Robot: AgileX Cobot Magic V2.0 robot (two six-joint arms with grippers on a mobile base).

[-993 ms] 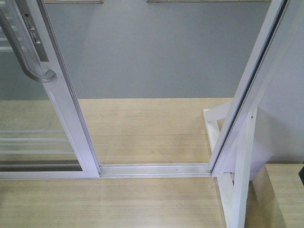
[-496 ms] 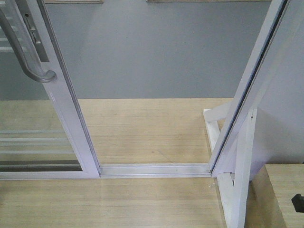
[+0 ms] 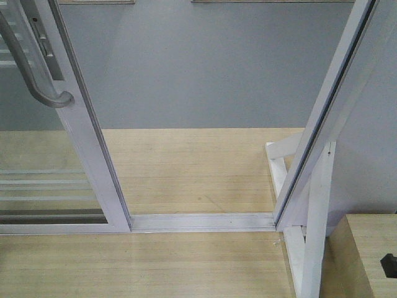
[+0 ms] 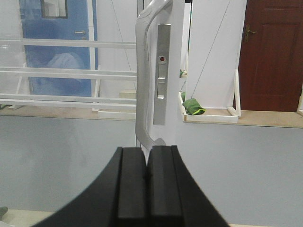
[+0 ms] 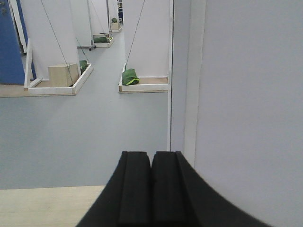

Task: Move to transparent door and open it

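Transparent door [image 3: 68, 143] slid left; left pincer [image 4: 146, 176] closed, right pincer [image 5: 151, 182] closed.

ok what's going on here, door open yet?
The transparent door already stands slid aside, leaving a gap over the floor track. The left gripper is shut, empty, facing the pull handle without gripping it. The right gripper is shut too, pointing through the opening beside the white frame.
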